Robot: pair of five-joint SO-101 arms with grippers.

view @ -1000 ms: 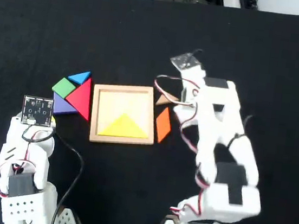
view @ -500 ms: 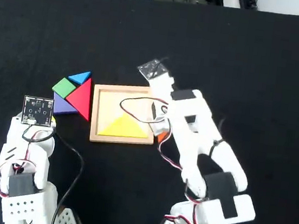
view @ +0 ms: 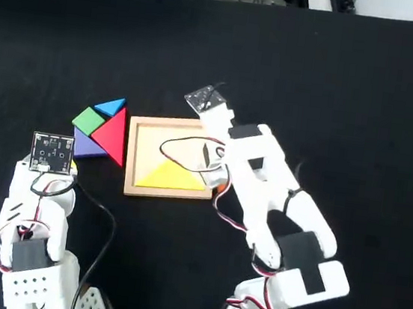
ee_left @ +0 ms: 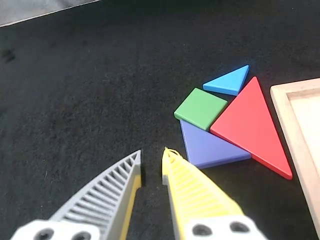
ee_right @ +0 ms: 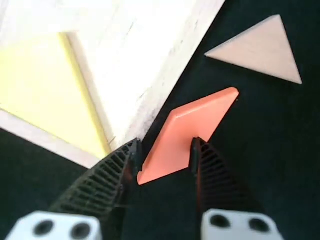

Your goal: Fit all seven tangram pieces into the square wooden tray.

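Note:
The square wooden tray (view: pixel 172 123) holds one yellow triangle (view: pixel 168 174) in its near half. Just outside the tray wall (ee_right: pixel 165 60) lies the orange parallelogram (ee_right: pixel 185 135). My right gripper (ee_right: pixel 164 145) is open, with a finger on either side of its near end. A pale wooden triangle (ee_right: pixel 260 50) lies beyond it. Left of the tray cluster the red triangle (view: pixel 112 135), green square (view: pixel 88 120), blue triangle (view: pixel 110 106) and purple triangle (view: pixel 87 144). My left gripper (ee_left: pixel 152 151) hangs short of the purple triangle (ee_left: pixel 212 149), slightly open and holding nothing.
The black cloth covers the whole table. The right arm (view: pixel 263 184) leans over the tray's right edge and hides the pieces there in the high view. The left arm (view: pixel 39 194) sits at the near left. Open cloth stretches behind the tray and to the far right.
The right arm swung left and lowered from beside the tray's right side, bringing its fingers over the orange parallelogram. The left arm and the pieces have not moved.

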